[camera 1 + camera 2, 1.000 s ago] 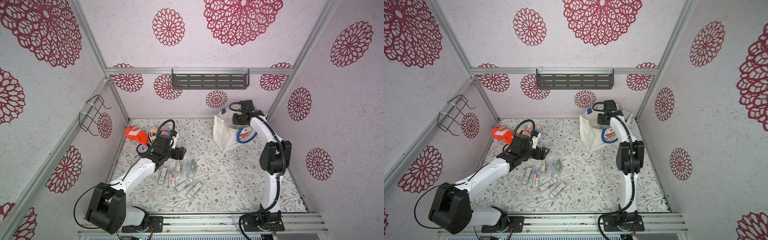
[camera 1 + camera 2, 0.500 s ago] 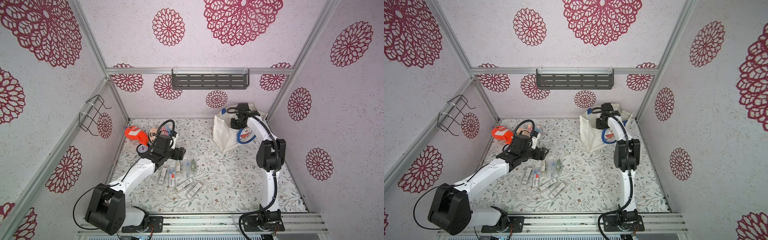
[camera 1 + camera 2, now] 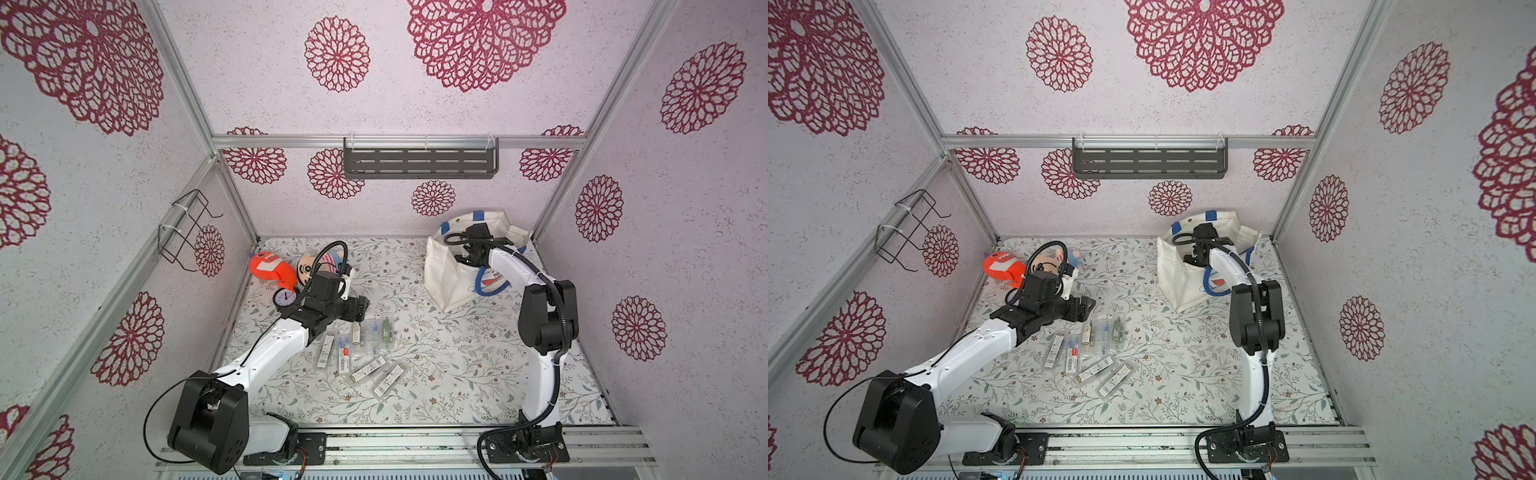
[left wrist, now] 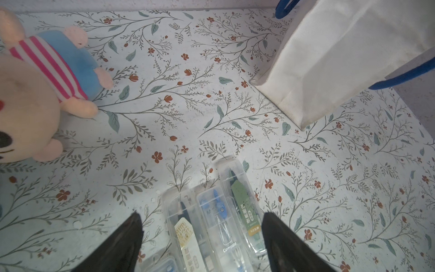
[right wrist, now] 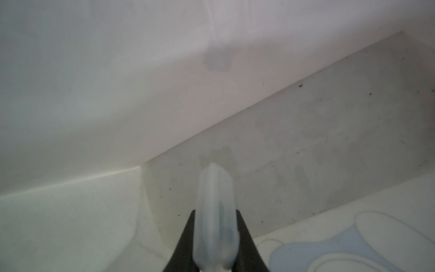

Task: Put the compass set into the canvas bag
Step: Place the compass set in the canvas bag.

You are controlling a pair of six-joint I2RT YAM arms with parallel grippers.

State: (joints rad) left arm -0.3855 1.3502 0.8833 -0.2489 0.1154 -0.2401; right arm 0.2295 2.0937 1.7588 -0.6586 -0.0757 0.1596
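The canvas bag (image 3: 446,270) (image 3: 1177,274) stands open at the back right, cream with blue handles. My right gripper (image 3: 471,259) (image 3: 1198,259) reaches down into its mouth. In the right wrist view it (image 5: 215,213) is shut on a clear compass set case (image 5: 215,186) above the bag's pale floor (image 5: 317,141). Several more clear compass set cases (image 3: 365,338) (image 3: 1096,338) lie mid-table. My left gripper (image 3: 363,305) (image 3: 1090,305) (image 4: 201,215) hovers open well above them, with nothing between its fingers. The bag's corner (image 4: 329,58) shows beyond.
An orange fish plush (image 3: 268,266), a pig doll (image 3: 309,266) (image 4: 35,82) and a small round clock (image 3: 284,298) sit at the back left, close behind my left wrist. A dark shelf (image 3: 419,162) hangs on the back wall and a wire basket (image 3: 183,228) on the left wall.
The right wrist has shifted slightly left and lower into the bag's mouth, still holding the case. The left arm has barely moved.
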